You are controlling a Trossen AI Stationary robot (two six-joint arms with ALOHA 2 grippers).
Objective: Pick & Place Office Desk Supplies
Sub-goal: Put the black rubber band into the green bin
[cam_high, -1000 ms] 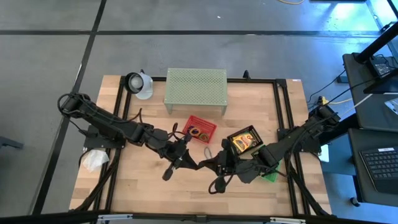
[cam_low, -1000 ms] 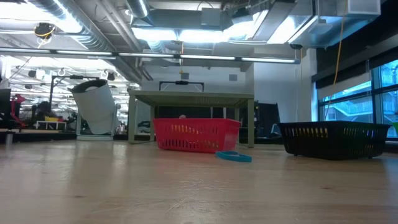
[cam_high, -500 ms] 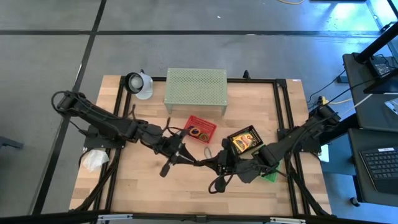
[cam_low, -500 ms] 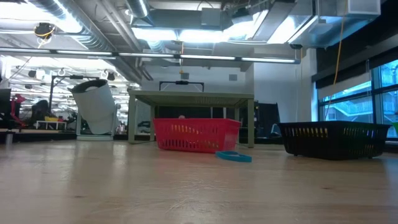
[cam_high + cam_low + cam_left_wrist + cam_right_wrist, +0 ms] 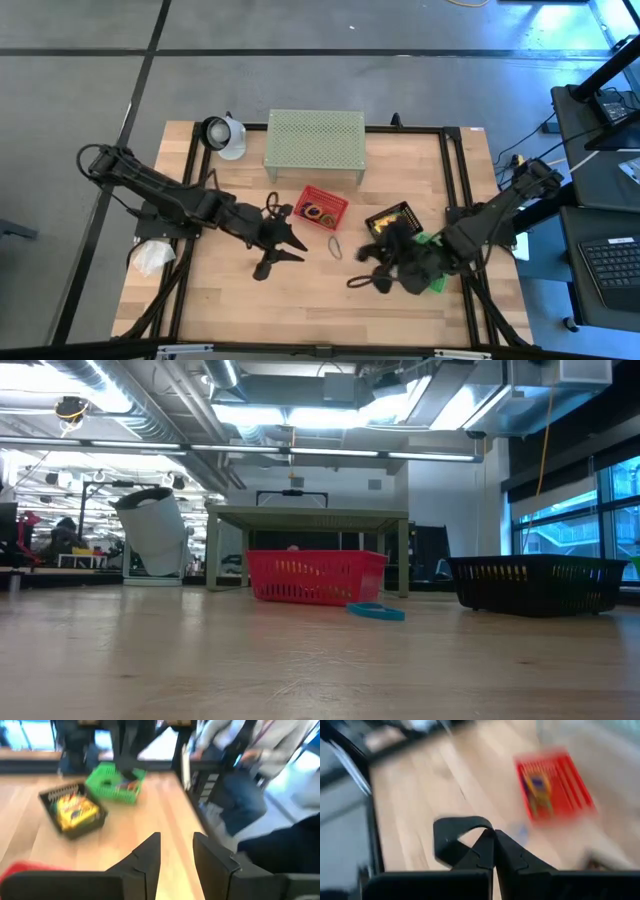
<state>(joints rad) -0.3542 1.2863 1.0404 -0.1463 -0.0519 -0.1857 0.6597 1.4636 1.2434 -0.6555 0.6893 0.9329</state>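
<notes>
1. Right end effector (image 5: 492, 851), fingers pinched shut on a black loop (image 5: 451, 837), hangs near the black basket (image 5: 395, 222).
2. Left end effector (image 5: 176, 851), parted and empty, sits at 8 o'clock of the red basket (image 5: 321, 207).
3. Likely mid-carry; next comes release into a basket.
4. A blue loop (image 5: 334, 246) lies on the tabletop (image 5: 220, 300).

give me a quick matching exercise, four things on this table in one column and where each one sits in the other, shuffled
Things:
1. red basket
2. black basket
3. green basket
4. blue loop

Places:
A. flat on the bare wood between the two grippers
B. just in front of the pale green perforated shelf
C. at the table's right edge, partly under the right arm
D. holding a yellow box, right of the red basket

Pairs: 1-B, 2-D, 3-C, 4-A
</notes>
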